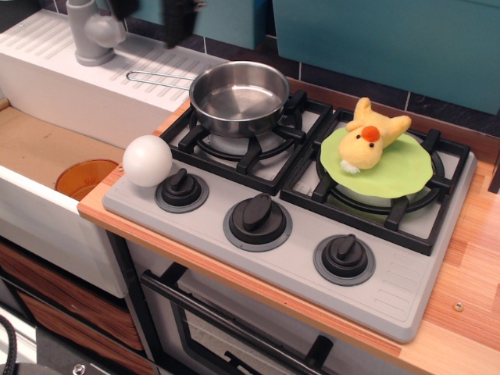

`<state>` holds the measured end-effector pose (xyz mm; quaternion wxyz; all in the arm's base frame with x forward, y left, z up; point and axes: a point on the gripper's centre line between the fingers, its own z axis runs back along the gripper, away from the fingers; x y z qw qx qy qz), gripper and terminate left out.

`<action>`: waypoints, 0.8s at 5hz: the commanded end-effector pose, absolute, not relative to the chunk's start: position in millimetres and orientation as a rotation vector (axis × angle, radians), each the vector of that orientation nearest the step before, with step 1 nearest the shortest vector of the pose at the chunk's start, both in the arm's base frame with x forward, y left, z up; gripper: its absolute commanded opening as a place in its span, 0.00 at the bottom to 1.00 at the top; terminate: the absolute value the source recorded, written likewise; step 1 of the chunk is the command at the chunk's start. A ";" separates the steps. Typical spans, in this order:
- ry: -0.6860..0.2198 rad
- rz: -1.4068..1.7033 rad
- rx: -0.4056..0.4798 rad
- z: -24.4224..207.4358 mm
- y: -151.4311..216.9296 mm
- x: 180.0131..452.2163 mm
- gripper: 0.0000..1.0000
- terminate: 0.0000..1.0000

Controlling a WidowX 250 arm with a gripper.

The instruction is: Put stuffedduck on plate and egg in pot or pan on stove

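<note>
One job of two looks done: the duck (pixel 367 141) already lies on the green plate (pixel 410 173), which sits on the right burner of the stove (pixel 391 289), so your business is the egg (pixel 147 160).

In this single view, the gripper (pixel 156 16) hangs blurred at the top edge, above the drainboard and beside the grey tap (pixel 92 31). Only two dark fingers poke into frame, with a gap between them and nothing in it; how wide they stand you cannot tell through the blur.

The egg rests on the stove's front-left corner, touching nothing, just beside the left knob (pixel 181 190). From the gripper it lies toward the camera and well below, almost straight forward. Being nearly round, it offers no long axis, so any jaw angle should serve.

The pot (pixel 239 98) stands empty on the left burner, between gripper and egg but off to the right, its wire handle (pixel 156 78) pointing left.

Mind the surface: smooth grey and flat, with the stove edge close on the egg's left, so a nudge could roll it off toward the sink (pixel 35 152). Room above the egg is open.
</note>
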<state>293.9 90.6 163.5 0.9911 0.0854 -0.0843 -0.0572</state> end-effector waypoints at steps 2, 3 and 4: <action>-0.341 0.015 0.273 146.2 123.2 276.7 1.00 0.00; -0.367 0.032 0.277 130.9 124.9 271.6 1.00 0.00; -0.392 0.022 0.266 113.7 123.1 269.7 1.00 0.00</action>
